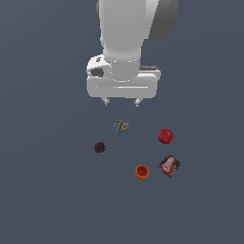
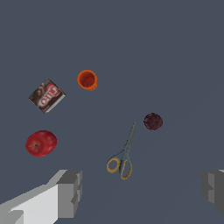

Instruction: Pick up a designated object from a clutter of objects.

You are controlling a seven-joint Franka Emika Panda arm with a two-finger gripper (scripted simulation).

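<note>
1. Exterior view: gripper (image 1: 121, 101) hangs above the clutter, fingers spread wide, empty.
2. Red apple (image 1: 166, 136) sits at 3 o'clock of the scissors (image 1: 119, 132), well apart.
3. Snack packet (image 1: 169, 166) near its 6 o'clock; bare floor (image 1: 47, 200) surrounds it.

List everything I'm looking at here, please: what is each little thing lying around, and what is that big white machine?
Apple: one, glossy red, toward the exterior view's right.
Scissors: one pair, yellow handles, grey blades, nearest below the gripper.
Bumpy ball: one, dark maroon, toward the exterior view's left of the scissors.
Cup: one, orange, upright, below the apple.
Snack packet: one, brown-red, lying flat beside the cup.
Surface: dark grey, under everything.
Robot arm: one, white.
Gripper: one, white, open, above the items, holding nothing.
</note>
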